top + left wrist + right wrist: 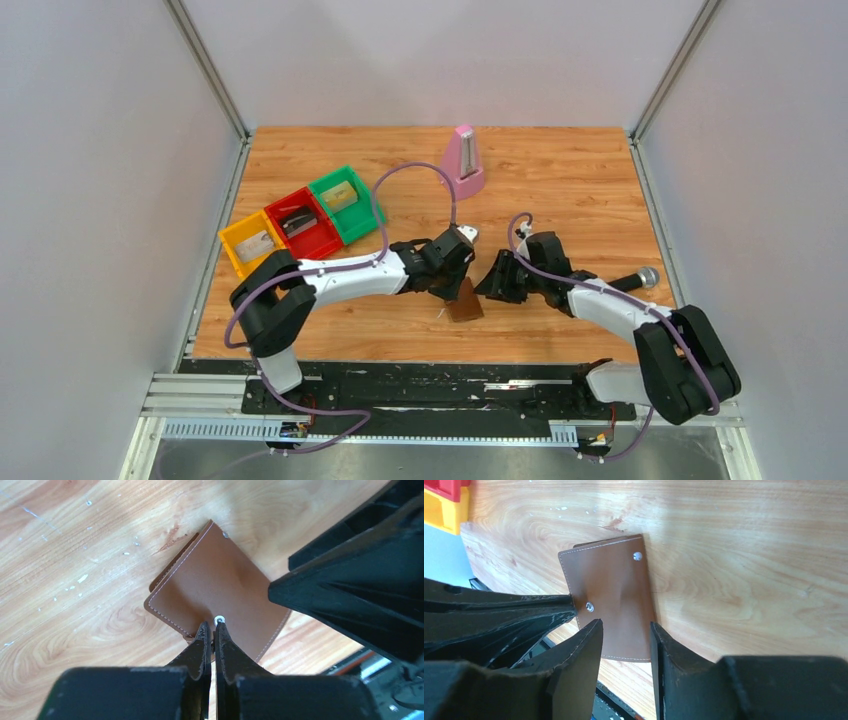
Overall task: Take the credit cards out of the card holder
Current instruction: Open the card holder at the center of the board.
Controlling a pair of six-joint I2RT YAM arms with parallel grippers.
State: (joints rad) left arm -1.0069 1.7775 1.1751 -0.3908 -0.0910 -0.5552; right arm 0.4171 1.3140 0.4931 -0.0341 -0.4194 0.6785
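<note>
Though flecked, wooden table [560,180], grey walls [100,150].

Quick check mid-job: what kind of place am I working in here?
Probably a lab robot cell: plain grey panel walls enclose a wood-grain table, with props like a pink metronome and coloured trays.
</note>
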